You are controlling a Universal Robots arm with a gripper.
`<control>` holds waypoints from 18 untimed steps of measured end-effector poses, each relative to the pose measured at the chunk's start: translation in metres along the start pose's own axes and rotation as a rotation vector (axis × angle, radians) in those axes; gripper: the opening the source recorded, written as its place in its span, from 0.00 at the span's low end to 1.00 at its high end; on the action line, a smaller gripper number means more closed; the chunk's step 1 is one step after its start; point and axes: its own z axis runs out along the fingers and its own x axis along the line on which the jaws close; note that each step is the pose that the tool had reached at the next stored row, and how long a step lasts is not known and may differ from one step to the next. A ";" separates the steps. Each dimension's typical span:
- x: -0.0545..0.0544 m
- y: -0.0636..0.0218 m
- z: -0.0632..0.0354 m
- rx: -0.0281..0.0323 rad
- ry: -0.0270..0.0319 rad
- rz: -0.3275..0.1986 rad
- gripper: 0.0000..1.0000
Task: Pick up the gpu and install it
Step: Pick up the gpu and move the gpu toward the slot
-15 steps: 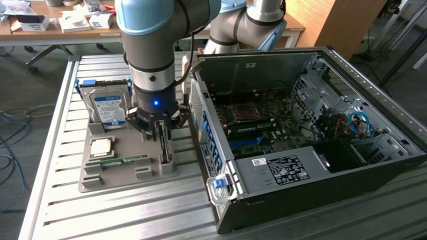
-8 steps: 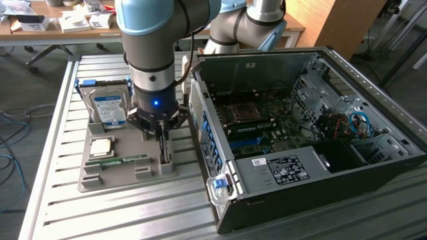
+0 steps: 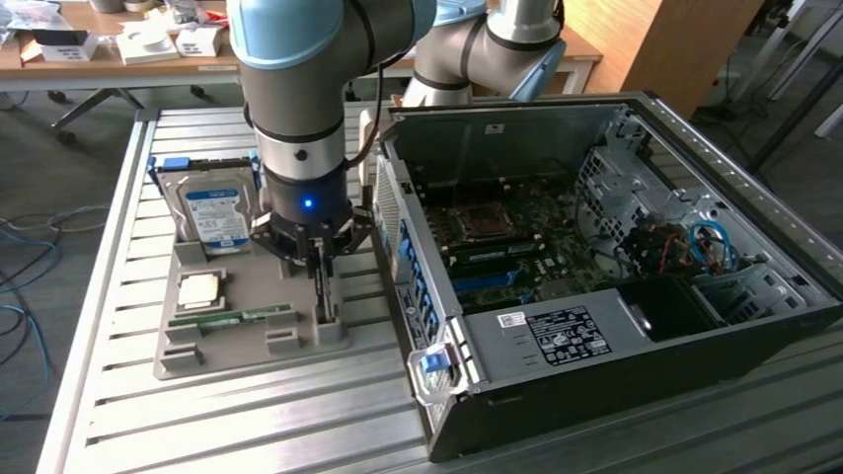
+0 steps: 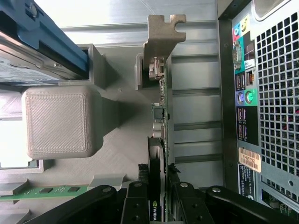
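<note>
The gpu (image 3: 324, 298) stands on edge in a slot of the grey holder tray (image 3: 244, 346), beside the open computer case (image 3: 593, 326). My gripper (image 3: 322, 259) comes straight down onto its top edge. From the wrist, the gpu (image 4: 161, 121) shows edge-on as a thin dark card, with its silvery bracket (image 4: 160, 37) at the far end. My gripper (image 4: 160, 189) has its black fingers (image 4: 136, 200) pressed against both faces of the card, shut on it. The card still sits in the holder.
A hard drive (image 3: 217, 209) with a blue-white label stands at the back of the tray. A processor chip (image 3: 200, 288) and a green memory stick (image 3: 244, 318) lie in front of it. The case's perforated rear panel (image 4: 271, 116) is close beside the card. A slatted metal table (image 3: 237, 425) carries everything.
</note>
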 end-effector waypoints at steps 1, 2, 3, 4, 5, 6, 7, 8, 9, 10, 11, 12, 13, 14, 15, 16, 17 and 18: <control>0.000 0.0000 0.0000 0.0000 0.0001 -0.003 0.26; 0.000 0.0000 0.0000 -0.0001 0.0004 -0.008 0.26; 0.000 0.0000 0.0000 -0.0002 0.0006 -0.013 0.26; 0.000 0.0000 0.0000 -0.0003 0.0007 -0.016 0.26; 0.000 0.0000 0.0000 -0.0003 0.0008 -0.016 0.26; 0.000 0.0000 0.0000 -0.0003 0.0008 -0.016 0.26; 0.000 0.0000 0.0000 -0.0004 0.0008 -0.017 0.26; 0.000 0.0000 0.0000 -0.0003 0.0008 -0.017 0.26; 0.000 0.0000 0.0000 -0.0003 0.0009 -0.018 0.26; 0.000 0.0000 0.0000 -0.0005 0.0010 -0.022 0.26; 0.000 0.0000 0.0000 -0.0005 0.0012 -0.026 0.26; 0.000 0.0000 0.0000 -0.0005 0.0013 -0.026 0.26; 0.000 0.0000 0.0000 -0.0006 0.0013 -0.026 0.26; 0.000 0.0000 0.0000 -0.0005 0.0013 -0.026 0.26; 0.000 0.0000 0.0000 -0.0005 0.0013 -0.026 0.26; 0.000 0.0000 0.0000 -0.0006 0.0012 -0.027 0.26; 0.000 0.0000 0.0000 -0.0007 0.0014 -0.029 0.26; 0.000 0.0000 0.0000 -0.0007 0.0016 -0.033 0.26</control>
